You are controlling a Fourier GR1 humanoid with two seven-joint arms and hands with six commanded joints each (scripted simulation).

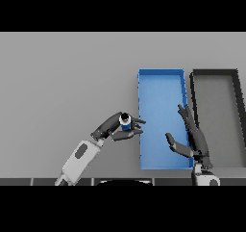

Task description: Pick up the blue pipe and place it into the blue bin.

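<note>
A short blue pipe (126, 122) with a dark opening on top is held by my left hand (116, 128), whose fingers and thumb curl round it. The pipe hangs just left of the blue bin (161, 77), close to its left wall and outside it. The bin is a long rectangular tray lying lengthwise away from me. My right hand (194, 139) hovers over the bin's near right corner, fingers straight and thumb spread, holding nothing.
A dark grey bin (215, 73) of the same shape lies right beside the blue bin. The grey table (62, 82) stretches wide to the left and behind both bins.
</note>
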